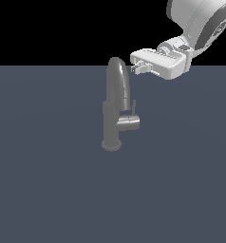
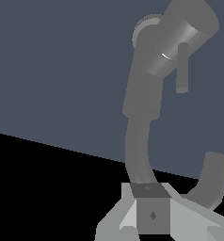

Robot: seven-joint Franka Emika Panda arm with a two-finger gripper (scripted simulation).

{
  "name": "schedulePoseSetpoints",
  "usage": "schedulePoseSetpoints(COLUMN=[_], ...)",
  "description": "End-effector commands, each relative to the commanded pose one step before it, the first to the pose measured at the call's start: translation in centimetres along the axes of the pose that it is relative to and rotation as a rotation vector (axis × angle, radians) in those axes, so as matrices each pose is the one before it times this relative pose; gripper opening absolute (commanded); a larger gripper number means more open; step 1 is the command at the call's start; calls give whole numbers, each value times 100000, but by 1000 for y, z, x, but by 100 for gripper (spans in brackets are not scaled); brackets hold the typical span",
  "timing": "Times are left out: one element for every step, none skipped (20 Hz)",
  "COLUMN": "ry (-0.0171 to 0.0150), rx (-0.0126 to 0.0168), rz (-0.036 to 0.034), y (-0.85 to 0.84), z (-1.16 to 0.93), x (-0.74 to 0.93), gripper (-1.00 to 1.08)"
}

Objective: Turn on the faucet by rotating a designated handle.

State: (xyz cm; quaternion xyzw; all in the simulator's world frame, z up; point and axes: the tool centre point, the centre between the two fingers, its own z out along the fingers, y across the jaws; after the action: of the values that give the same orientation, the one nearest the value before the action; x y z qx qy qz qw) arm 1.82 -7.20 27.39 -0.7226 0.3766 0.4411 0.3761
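The job looks barely begun. The faucet [image 1: 116, 107] stands on the grey floor [image 1: 39, 190] near the middle of the exterior view, its tall arched spout [image 1: 118, 76] rising over the upright body and round base flange. The handle [image 1: 133, 106] — a thin short rod standing up from a stubby horizontal cylinder [image 1: 129, 122] — juts from the body toward the exterior view's right, low down, well below the crown of the spout. Nothing touches it, so by my reading the rotation is not yet done and the whole reach, contact and turn are left.

The gripper [image 1: 136, 68] hangs high at the exterior view's right, level with the top of the spout and just beside it, well above the handle. Its fingers [image 1: 141, 66] point toward the spout. They hold nothing; the gap between them looks narrow, though neither view shows it cleanly, so I cannot tell how far apart they stand. In the wrist view the handle [image 2: 182, 68] and its cylinder [image 2: 180, 40] lie far from the gripper body [image 2: 151, 214] — with the spout [image 2: 138, 150] curving close by it
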Motion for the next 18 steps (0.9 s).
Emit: schedulePoseSetpoints(ry=[-5904,-2257,-2208,-2142,-2068,-1981,-1881,-1776,-1683,-1580,-1463,-1336,-1198,-1053,-904,-753,-600,-446], rx=[4517,1763,1728,1680,1625,1560,1484,1405,1333,1252,1161,1061,953,839,721,601,479,356], rz=[4855,1913,1877,1827,1769,1701,1621,1536,1457,1367,1264,1155,1038,914,787,656,521,386], y=[10,2,1,1,1,1,1,1,1,2,3,3,3,3,2,2,2,2], z=[388,150,149,148,147,143,137,131,129,128,125,118,106,94,81,69,57,45], x=[2082,817,801,779,754,724,689,652,620,583,542,496,446,393,338,282,225,168], gripper=[-100,-100,-100,-100,-100,-100,-100,-100,-100,-100,-100,-100,-100,-100,-100,-100,-100,-100])
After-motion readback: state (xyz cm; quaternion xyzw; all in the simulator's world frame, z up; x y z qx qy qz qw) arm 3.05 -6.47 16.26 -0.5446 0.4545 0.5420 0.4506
